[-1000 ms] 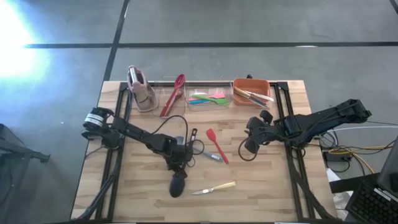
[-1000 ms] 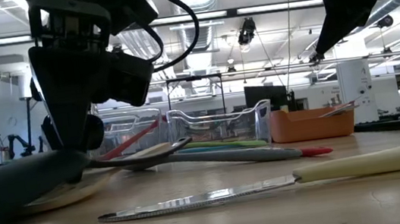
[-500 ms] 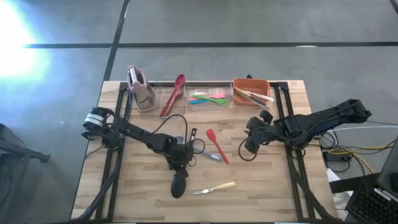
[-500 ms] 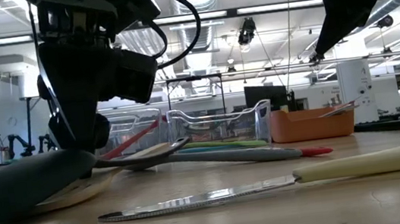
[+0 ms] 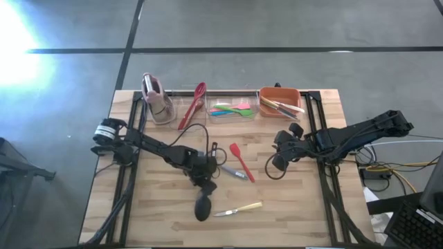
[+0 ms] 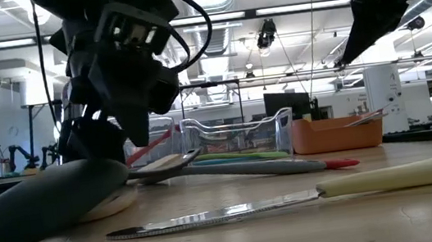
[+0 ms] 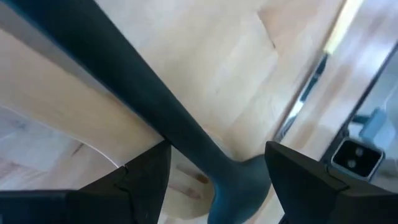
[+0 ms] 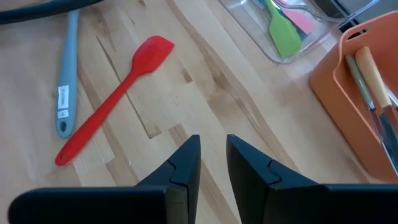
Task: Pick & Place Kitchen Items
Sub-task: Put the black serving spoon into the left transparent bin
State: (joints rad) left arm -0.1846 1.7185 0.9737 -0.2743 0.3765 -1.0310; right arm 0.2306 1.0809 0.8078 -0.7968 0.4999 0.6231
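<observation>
High view: the orange bin (image 5: 279, 94) holds pale-handled knives (image 5: 280, 106); the clear bin (image 5: 232, 115) holds green, pink and blue spatulas (image 5: 231, 108). Left claw (image 5: 205, 181) spread astride the black ladle (image 5: 202, 207); right claw (image 5: 279, 162) nearly pressed together, empty.

Left gripper (image 5: 205, 181) hid the black ladle's (image 5: 202, 206) handle from above; whether its fingers (image 7: 144, 180) touched the ladle was unclear. Ladle bowl was cut off at low view's left edge. Utensils in orange bin (image 5: 279, 102) were pale-handled knives.

Pale planked wooden worktop (image 5: 159, 207), smooth grain; matt black ladle (image 6: 44, 204); knife with shiny metal blade (image 6: 219, 214), matt cream handle
</observation>
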